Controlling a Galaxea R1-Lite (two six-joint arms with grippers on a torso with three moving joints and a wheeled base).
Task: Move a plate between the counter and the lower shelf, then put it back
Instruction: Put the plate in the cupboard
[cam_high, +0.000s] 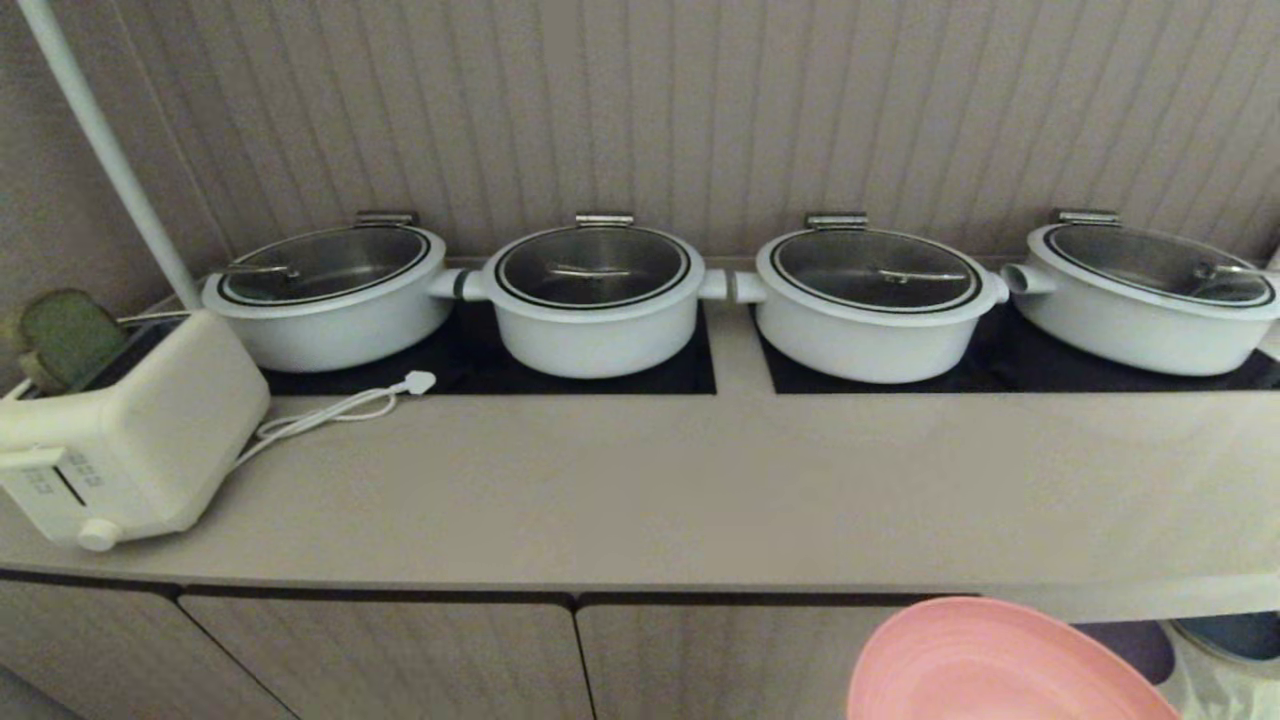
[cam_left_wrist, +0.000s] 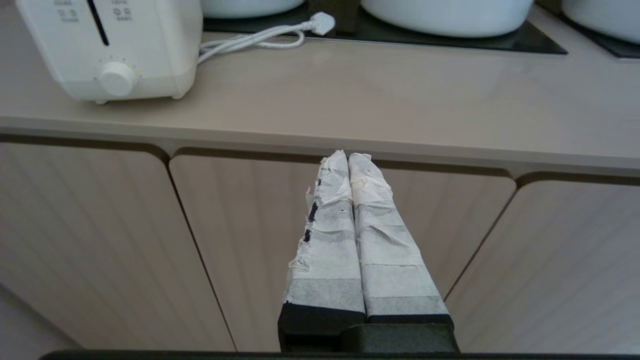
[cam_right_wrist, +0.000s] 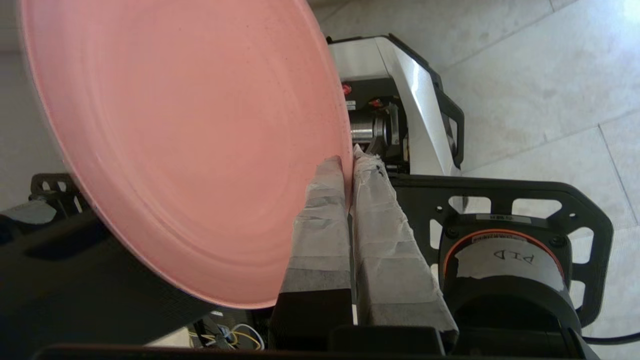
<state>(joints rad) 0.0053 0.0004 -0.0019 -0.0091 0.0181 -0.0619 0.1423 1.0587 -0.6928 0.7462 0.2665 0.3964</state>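
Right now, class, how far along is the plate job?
Done: the right gripper is shut on the rim of the pink plate, held below the counter edge. In hand: carrying it. Left: setting it down. The left gripper is shut, idle before the cabinet doors.

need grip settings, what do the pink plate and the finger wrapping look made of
Plate: matte pink, likely plastic or melamine; dull sheen, faint concentric rings. Right gripper fingers: wrapped in white paper-like tape, wrinkled with frayed edges.
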